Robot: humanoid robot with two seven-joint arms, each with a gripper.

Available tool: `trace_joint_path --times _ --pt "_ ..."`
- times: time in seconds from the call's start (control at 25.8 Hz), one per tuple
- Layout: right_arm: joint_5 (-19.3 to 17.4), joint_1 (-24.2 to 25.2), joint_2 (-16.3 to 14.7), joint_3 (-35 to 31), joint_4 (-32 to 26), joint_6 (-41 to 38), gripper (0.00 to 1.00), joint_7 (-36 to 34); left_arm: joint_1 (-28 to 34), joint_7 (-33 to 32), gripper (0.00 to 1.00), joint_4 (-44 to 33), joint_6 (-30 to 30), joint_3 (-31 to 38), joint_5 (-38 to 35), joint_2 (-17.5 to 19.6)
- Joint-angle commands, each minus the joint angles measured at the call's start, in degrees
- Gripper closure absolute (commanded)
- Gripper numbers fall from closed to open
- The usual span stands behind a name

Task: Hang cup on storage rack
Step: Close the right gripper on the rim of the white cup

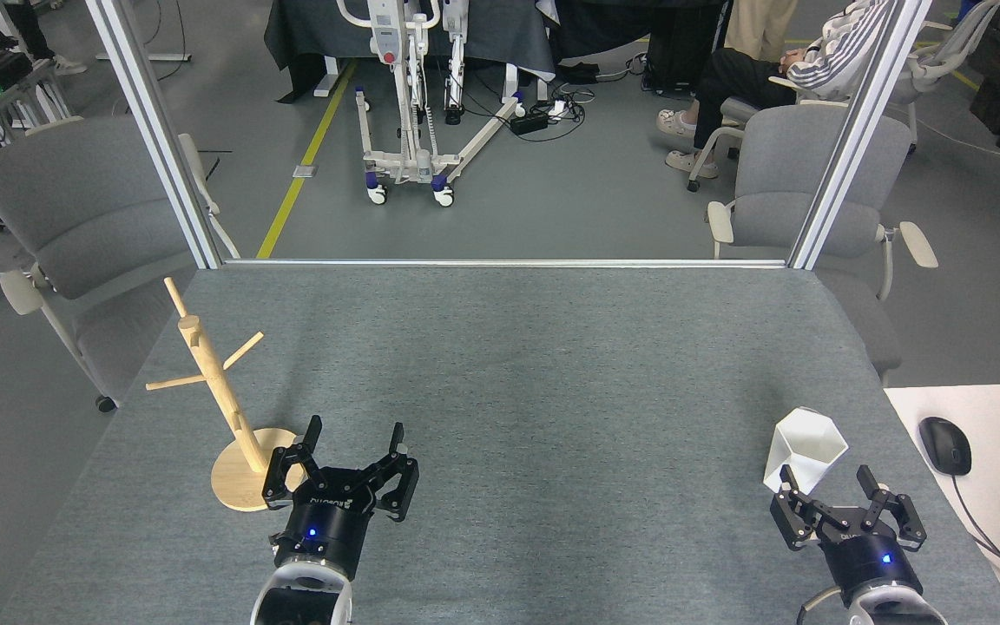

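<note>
The white faceted cup (pixel 804 451) stands upright on the grey table near its right edge, hexagonal rim facing up; its handle is not visible. My right gripper (pixel 824 479) is open just in front of the cup, its left finger overlapping the cup's lower wall, nothing held. The wooden storage rack (pixel 215 391) stands at the table's left side, with a round base, a slim pole and thin angled pegs, all bare. My left gripper (pixel 354 430) is open beside the rack's base, to its right, and holds nothing.
The grey table (pixel 517 382) spreads between rack and cup. Metal frame posts (pixel 153 130) rise at the far corners. Grey chairs (pixel 92 217) stand beyond the left and right edges. A white desk with a mouse (pixel 944 444) and keyboard adjoins on the right. A seated person (pixel 778 61) is far back.
</note>
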Motion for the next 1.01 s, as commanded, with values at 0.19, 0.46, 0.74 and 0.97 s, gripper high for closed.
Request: trace_joint_path --times 0.19,0.46,0.74,0.97 --pt "0.0 -1.61 -0.07 0.02 1.82 0.05 0.0 -0.01 -0.45 -0.09 0.0 0.04 0.04 0.04 0.0 0.14" --pt "0.0 -1.7 0.02 0.2 2.44 0.05 0.0 -0.01 -0.54 -0.09 0.0 0.22 -0.14 0.04 0.0 0.23" --pt "0.0 -3.19 0.28 0.28 3.49 0.05 0.0 -0.01 -0.63 -0.09 0.0 0.31 -0.05 0.12 0.0 0.23" --pt "0.0 -5.65 0.63 1.43 5.6 0.05 0.0 -0.01 -0.63 -0.09 0.0 0.75 -0.05 0.12 0.0 0.23"
